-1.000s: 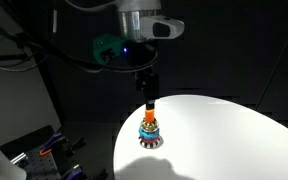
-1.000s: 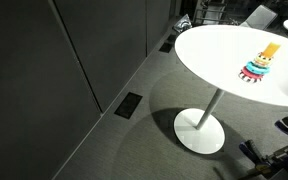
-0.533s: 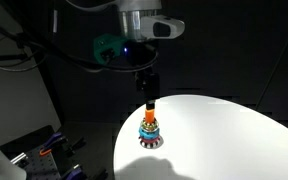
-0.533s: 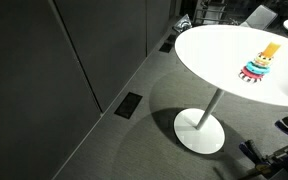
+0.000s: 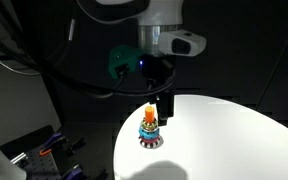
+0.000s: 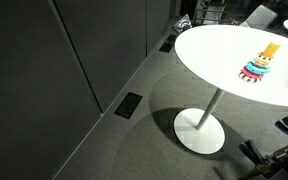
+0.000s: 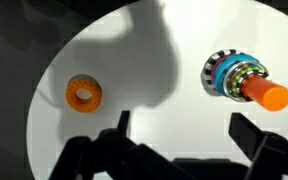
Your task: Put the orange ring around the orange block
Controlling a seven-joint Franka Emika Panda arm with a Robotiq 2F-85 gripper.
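1. The end effector [image 7: 184, 135] is spread wide, its two fingers [image 7: 121, 124] well apart. Nothing sits between them and they touch nothing.
2. In an exterior view the arm [image 5: 149, 25] reaches down from above. The end effector hangs well above the ring stack [image 5: 150, 130] and off to one side, over the white counter [image 5: 224, 130].
3. One orange ring [image 7: 83, 94] lies flat on the counter, well apart from the single ring stack. One orange block [image 7: 269, 96] tops that stack.
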